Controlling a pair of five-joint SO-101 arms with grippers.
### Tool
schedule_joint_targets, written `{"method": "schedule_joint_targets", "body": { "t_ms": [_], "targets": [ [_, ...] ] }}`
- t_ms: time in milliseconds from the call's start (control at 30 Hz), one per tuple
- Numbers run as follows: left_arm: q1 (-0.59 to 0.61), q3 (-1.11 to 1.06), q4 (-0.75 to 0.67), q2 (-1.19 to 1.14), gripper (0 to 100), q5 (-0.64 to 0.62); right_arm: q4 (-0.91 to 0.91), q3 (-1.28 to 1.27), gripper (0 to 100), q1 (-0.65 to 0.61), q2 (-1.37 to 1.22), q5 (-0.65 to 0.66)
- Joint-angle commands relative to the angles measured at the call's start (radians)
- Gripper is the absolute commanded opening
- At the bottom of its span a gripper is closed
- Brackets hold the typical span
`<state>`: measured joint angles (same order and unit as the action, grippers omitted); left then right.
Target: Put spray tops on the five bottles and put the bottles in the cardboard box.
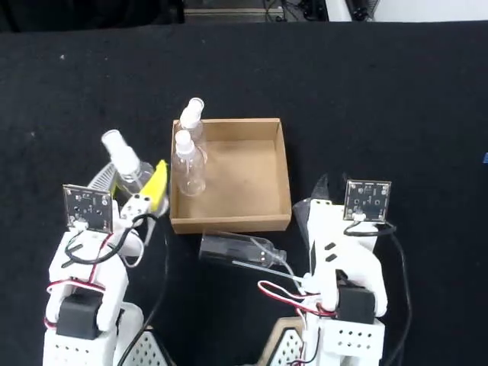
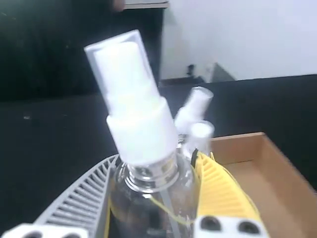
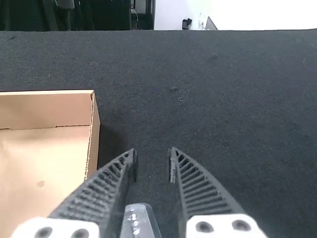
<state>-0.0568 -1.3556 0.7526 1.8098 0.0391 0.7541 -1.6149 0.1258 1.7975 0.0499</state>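
Note:
My left gripper (image 1: 131,179) is shut on a clear bottle (image 1: 131,174) with a white spray top (image 2: 131,99), held upright just left of the cardboard box (image 1: 259,221). Its grey and yellow fingers (image 2: 223,193) press the bottle's (image 2: 143,188) sides. Two capped bottles (image 1: 189,164) (image 1: 192,118) stand along the box's left wall, also seen as bottles (image 2: 195,106) behind the held one. Another clear bottle (image 1: 236,248) lies on its side in front of the box, with a thin tube beside it. My right gripper (image 3: 152,153) (image 1: 314,197) is only slightly open at the box's front right corner, nothing between its tips.
The black table (image 1: 381,99) stretches wide behind and to the right of the box. Most of the box floor (image 3: 44,168) is bare. A clear piece (image 3: 134,218) sits low between the right gripper's finger bases; what it is I cannot tell.

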Motion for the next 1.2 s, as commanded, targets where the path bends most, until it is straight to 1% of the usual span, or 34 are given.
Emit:
{"method": "schedule_joint_targets", "body": {
  "t_ms": [0,100,167,300,600,800,933,1167],
  "targets": [
    [-0.087,0.015,-0.092,0.014,3,-0.052,-0.009,0.002,9.6,0.017,0.097,0.003],
    [-0.124,-0.071,-0.212,0.014,3,-0.051,-0.009,0.002,9.6,0.017,0.097,0.003],
    [-0.156,-0.119,-0.269,0.014,3,-0.026,-0.009,0.002,9.6,0.017,0.097,0.003],
    [-0.208,-0.174,-0.331,0.014,3,0.002,-0.009,0.002,9.6,0.017,0.097,0.003],
    [-0.214,-0.344,-0.532,0.012,3,0.005,-0.009,0.002,9.6,0.017,0.097,0.003],
    [-0.214,-0.343,-0.534,0.012,3,0.005,-0.009,0.002,9.6,0.017,0.097,0.003],
    [-0.216,-0.343,-0.468,0.012,3,0.005,-0.009,0.002,9.6,0.017,0.097,0.003],
    [-0.217,-0.343,-0.405,0.012,3,0.005,-0.009,0.002,9.6,0.017,0.097,0.003]
  ]
}}
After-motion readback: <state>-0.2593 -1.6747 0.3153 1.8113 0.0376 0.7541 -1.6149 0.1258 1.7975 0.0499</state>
